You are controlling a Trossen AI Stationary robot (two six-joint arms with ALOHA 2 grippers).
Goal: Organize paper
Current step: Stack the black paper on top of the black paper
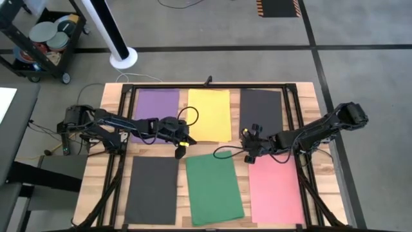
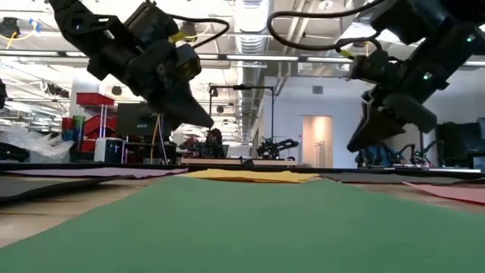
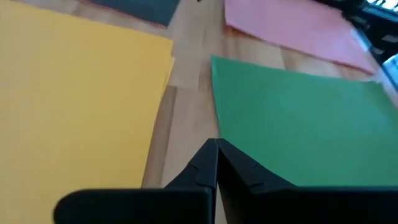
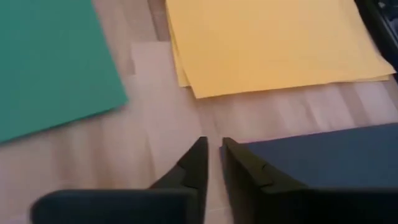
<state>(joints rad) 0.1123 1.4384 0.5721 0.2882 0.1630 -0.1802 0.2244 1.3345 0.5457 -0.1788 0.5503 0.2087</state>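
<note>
The flat green paper sheet [image 1: 214, 189] lies at five o'clock of the left tool [image 1: 182, 145], pressed together; the right tool [image 1: 247, 151], slightly spread, hovers at its two o'clock corner.

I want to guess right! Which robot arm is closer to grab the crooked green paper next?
Probably the left. The left gripper, shut and empty, hangs just off the tilted flat green paper sheet's top corner. The right gripper hovers nearer the flat pink paper sheet.

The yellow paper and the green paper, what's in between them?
Only bare wooden table lies between the yellow paper and the green paper. The left wrist view shows that strip; nothing sits on it.
</note>
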